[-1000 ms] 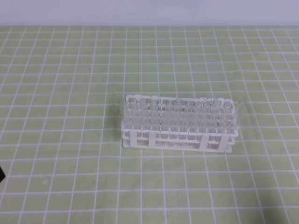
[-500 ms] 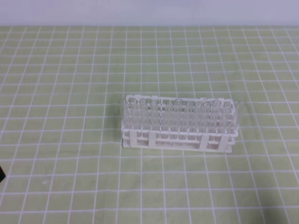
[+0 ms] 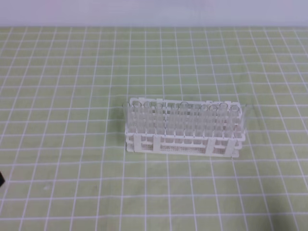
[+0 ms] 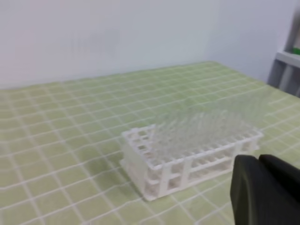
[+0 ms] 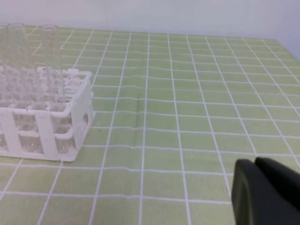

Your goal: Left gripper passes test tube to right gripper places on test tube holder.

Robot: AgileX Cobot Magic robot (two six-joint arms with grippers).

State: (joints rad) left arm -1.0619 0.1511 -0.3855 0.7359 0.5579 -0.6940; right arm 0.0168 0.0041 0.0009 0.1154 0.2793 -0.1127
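Note:
The white test tube holder [image 3: 183,140] stands in the middle of the green checked mat, with several clear test tubes [image 3: 184,115] upright in it. In the left wrist view my left gripper [image 4: 257,161] is shut with nothing in it, well short of the holder [image 4: 154,164], which lies ahead and to its left. My right gripper [image 5: 254,163] is also shut and holds nothing; the holder's end [image 5: 70,126] is far to its left. The high view shows only a dark sliver of the left arm [image 3: 1,180] at the left edge. Neither gripper holds a test tube.
The green mat with white grid lines [image 3: 72,72] spreads around the holder on all sides. A pale wall [image 3: 154,12] runs along the back edge. A grey frame post [image 4: 286,65] stands at the right in the left wrist view.
The dark sliver of the left arm at the left edge of the high view has shrunk and slipped slightly lower. The holder and tubes have not moved.

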